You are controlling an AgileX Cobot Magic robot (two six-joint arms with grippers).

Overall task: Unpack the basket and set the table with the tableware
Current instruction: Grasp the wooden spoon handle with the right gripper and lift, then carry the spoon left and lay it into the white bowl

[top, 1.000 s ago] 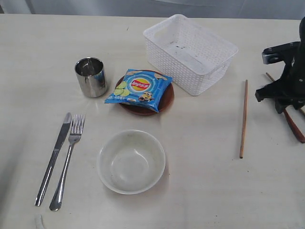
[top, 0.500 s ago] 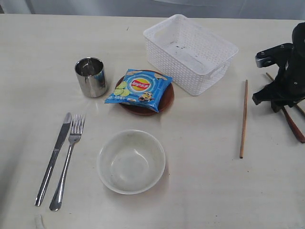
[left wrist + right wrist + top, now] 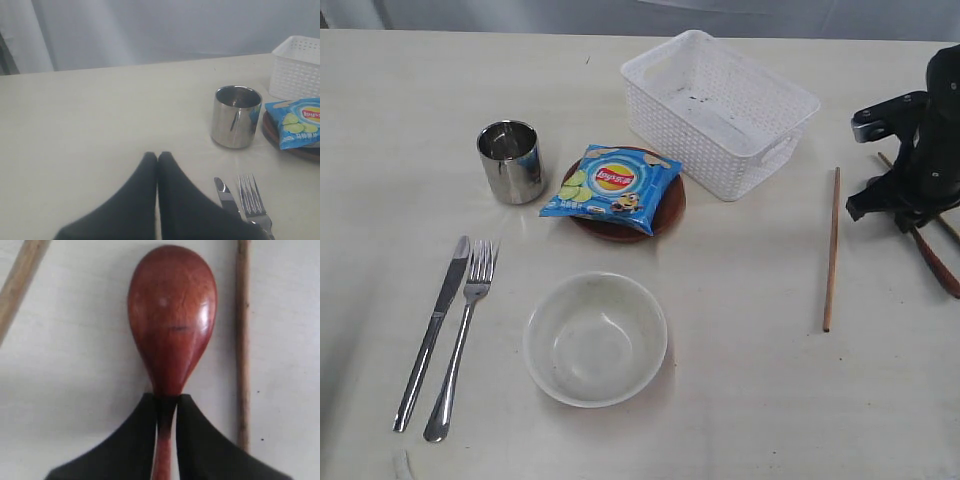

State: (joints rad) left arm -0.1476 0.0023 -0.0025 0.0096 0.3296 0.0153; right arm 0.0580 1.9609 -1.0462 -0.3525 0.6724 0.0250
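Starting with the table [image 3: 740, 400]: its smooth top offers little friction, so anything nudged is likely to slide. The basket [image 3: 720, 108] looks emptied. Well to its left, the left gripper [image 3: 157, 157] hovers with fingers pressed together on nothing and poses no hazard. To the basket's right, the right gripper [image 3: 166, 400] is clamped on the thin neck of the spoon [image 3: 172, 320], just behind its head. So narrow a hold could let the head pivot or slip during a lift. A chopstick [image 3: 243, 340] lies just beside the spoon, and a swinging spoon could knock it askew.
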